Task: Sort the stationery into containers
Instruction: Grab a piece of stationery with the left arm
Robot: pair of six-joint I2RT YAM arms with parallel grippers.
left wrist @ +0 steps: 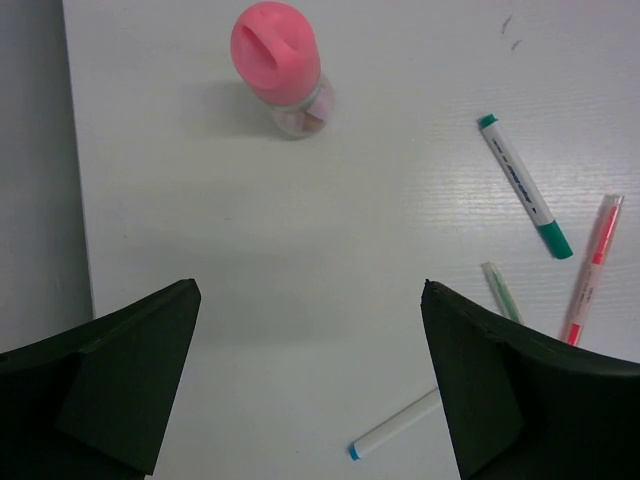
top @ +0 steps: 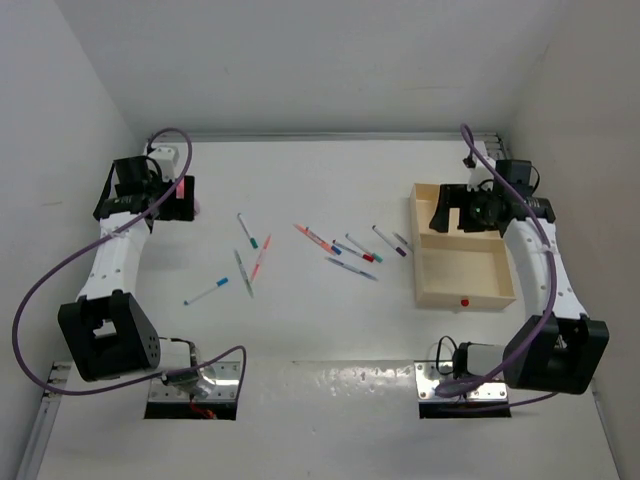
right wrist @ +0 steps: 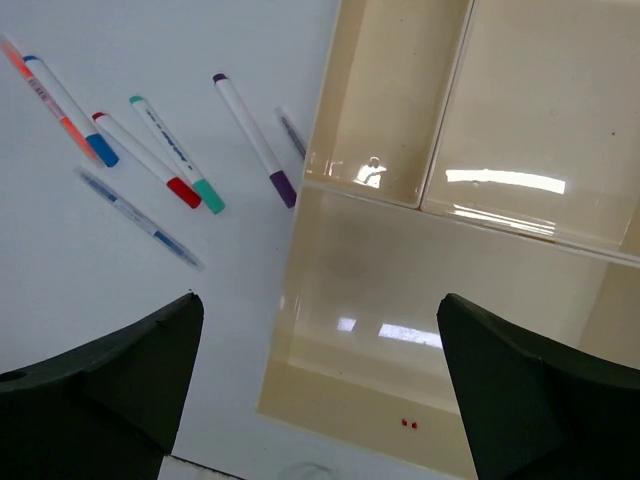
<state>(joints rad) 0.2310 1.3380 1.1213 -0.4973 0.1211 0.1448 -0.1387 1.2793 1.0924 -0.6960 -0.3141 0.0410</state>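
Left gripper and right gripper both wide open, holding nothing; pens loose in the middle of the table, tray near its right edge.

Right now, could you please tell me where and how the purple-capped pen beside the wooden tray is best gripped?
Probably mid-barrel on the purple-capped pen, coming straight down with the jaws across its length: it lies flat and thin on the table, so no side approach fits. A thin grey pen lies close on the tray side, so place that finger carefully.
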